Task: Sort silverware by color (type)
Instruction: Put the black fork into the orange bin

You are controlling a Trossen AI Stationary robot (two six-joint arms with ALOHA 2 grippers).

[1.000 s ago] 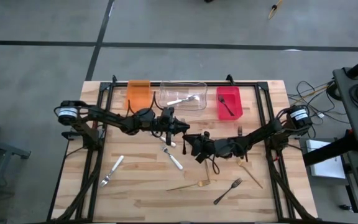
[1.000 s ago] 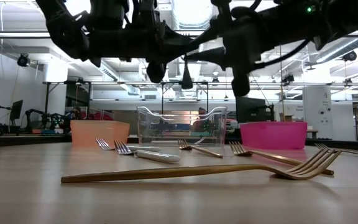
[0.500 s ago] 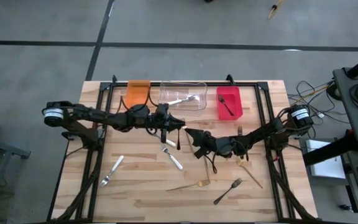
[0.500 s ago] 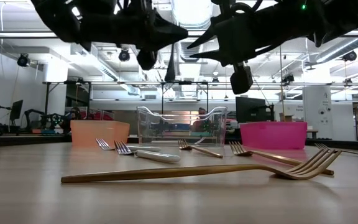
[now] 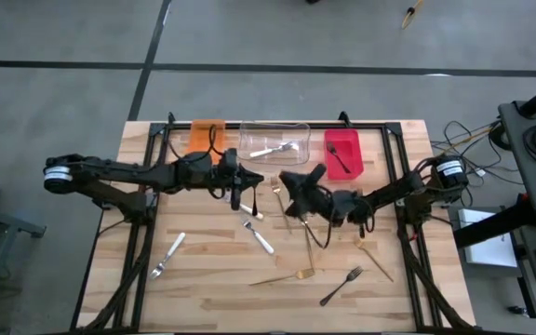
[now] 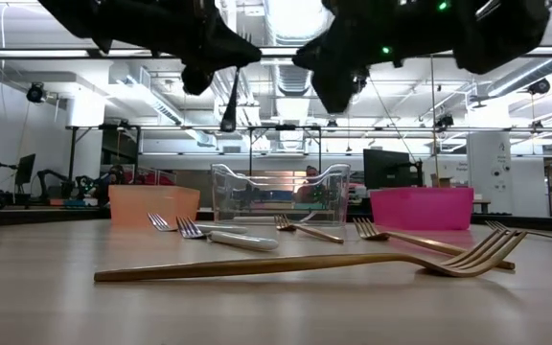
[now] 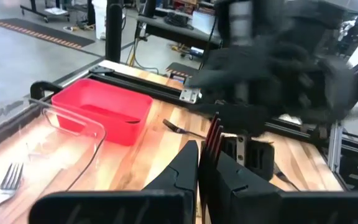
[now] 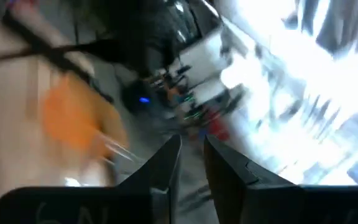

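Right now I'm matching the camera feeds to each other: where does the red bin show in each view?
High view: red bin at the table's far edge, right of centre.
Low view: far right.
Left wrist view: beyond the clear bin.
Right wrist view: not in it.
Shared landmark: the clear bin beside it.

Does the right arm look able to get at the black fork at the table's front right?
Probably yes: the black fork lies uncovered on that arm's side, clear of the gold fork; the right claw hangs mid-table.
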